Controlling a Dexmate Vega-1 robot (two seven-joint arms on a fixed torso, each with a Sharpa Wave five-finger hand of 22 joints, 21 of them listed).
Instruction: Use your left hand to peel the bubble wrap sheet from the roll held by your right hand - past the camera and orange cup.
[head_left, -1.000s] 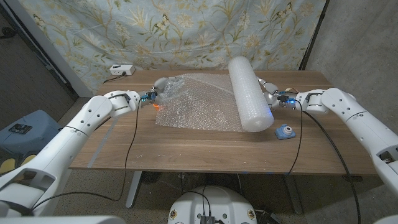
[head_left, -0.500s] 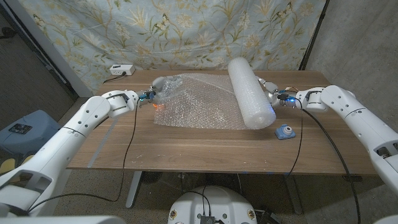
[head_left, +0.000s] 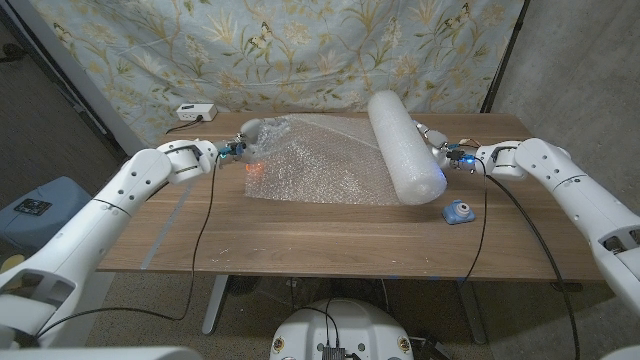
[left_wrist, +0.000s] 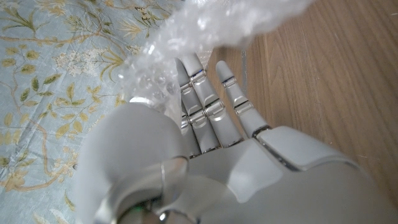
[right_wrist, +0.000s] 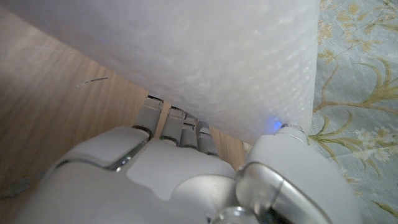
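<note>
The white bubble wrap roll (head_left: 404, 146) lies across the table's right half, running front to back. My right hand (head_left: 437, 150) holds it from its right side; in the right wrist view the fingers (right_wrist: 177, 121) press under the roll (right_wrist: 186, 56). The unrolled clear sheet (head_left: 325, 170) spreads leftward from the roll. My left hand (head_left: 249, 134) grips the sheet's crumpled left edge, lifted off the wood; the left wrist view shows the wrap (left_wrist: 205, 31) over the fingers (left_wrist: 205, 106). An orange cup (head_left: 252, 170) glows through the sheet. A small blue camera (head_left: 458, 212) sits front right of the roll.
A white box (head_left: 195, 112) with a cable stands at the table's back left corner. The wooden table (head_left: 300, 235) has bare wood along its front. A floral curtain (head_left: 300, 50) hangs close behind. A blue stool (head_left: 35, 205) stands on the floor to the left.
My left hand has moved left and up a little with the sheet's edge, pulling the sheet tauter. The roll and my right hand have hardly shifted.
</note>
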